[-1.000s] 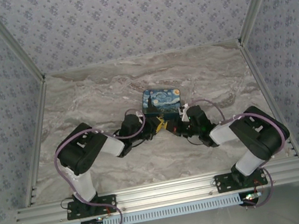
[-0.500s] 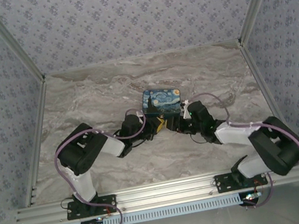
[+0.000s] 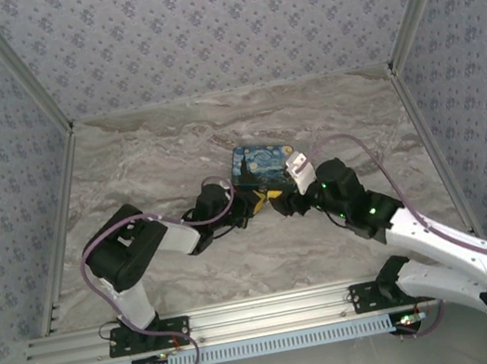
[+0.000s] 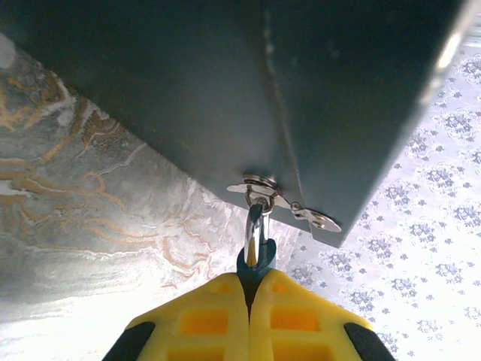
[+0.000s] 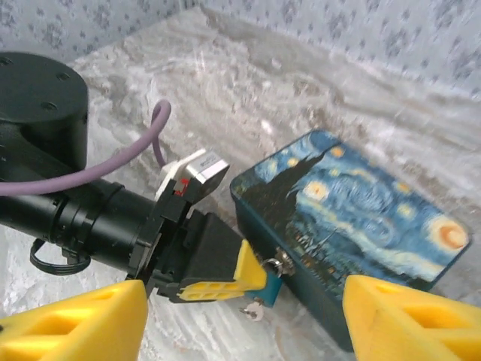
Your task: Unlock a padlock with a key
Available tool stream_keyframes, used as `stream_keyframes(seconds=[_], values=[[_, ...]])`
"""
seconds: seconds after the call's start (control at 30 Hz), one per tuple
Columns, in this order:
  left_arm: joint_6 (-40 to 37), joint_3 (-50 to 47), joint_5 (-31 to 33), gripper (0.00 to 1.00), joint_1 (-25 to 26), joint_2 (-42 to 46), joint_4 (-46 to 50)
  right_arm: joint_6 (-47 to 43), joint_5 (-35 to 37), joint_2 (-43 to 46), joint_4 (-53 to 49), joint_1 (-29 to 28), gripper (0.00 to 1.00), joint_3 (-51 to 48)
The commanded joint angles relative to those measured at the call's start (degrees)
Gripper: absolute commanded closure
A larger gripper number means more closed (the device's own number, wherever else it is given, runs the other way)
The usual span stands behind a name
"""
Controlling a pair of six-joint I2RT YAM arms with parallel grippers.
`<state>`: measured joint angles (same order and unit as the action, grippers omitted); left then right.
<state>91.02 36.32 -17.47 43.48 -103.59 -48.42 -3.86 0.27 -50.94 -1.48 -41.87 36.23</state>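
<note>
The padlock [image 4: 255, 265] hangs by its silvery shackle [image 4: 255, 226] from the hasp [image 4: 259, 182] on the front wall of the starry-night box [image 5: 353, 203]. The left gripper [image 4: 250, 284] is clenched on its blue body, I think to keep it steady and turned outward for the key. A small metal piece [image 5: 255, 310] just under the box's hasp may be the key, I cannot tell, and the right gripper [image 5: 244, 304] rises in front of the box, fingers spread wide and grasping nothing.
</note>
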Motion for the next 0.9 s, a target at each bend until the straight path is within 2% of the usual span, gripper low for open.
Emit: stream_keyframes(seconds=[0.0, 0.07, 0.23, 0.4, 0.67, 0.87], values=[[0.35, 1.54, -0.01, 0.99, -0.33, 3.12, 1.14, -13.84, 5.93, 3.29, -0.57, -1.01, 0.12, -1.5], [0.94, 1.58, 0.12, 1.0, -0.34, 3.58, 1.3, -18.95, 8.0, 4.43, -1.83, -2.65, 0.09, -1.97], [1.68, 2.44, 0.24, 1.0, -0.37, 4.29, 2.13, -35.11, 19.8, 4.09, -0.89, -10.09, 0.08, -5.93], [2.84, 2.57, -0.01, 1.0, -0.38, 3.93, 1.06, -47.0, 29.05, -0.55, 6.48, -15.64, 0.09, -10.38], [3.83, 2.89, -0.55, 1.0, -0.18, 3.58, 0.44, -45.4, 26.19, -9.97, 13.46, -15.18, 0.13, -11.77], [4.85, 3.03, -0.72, 1.0, 0.01, 2.79, -0.28, -40.15, 21.16, -13.69, 17.14, -12.71, 0.28, -11.64]])
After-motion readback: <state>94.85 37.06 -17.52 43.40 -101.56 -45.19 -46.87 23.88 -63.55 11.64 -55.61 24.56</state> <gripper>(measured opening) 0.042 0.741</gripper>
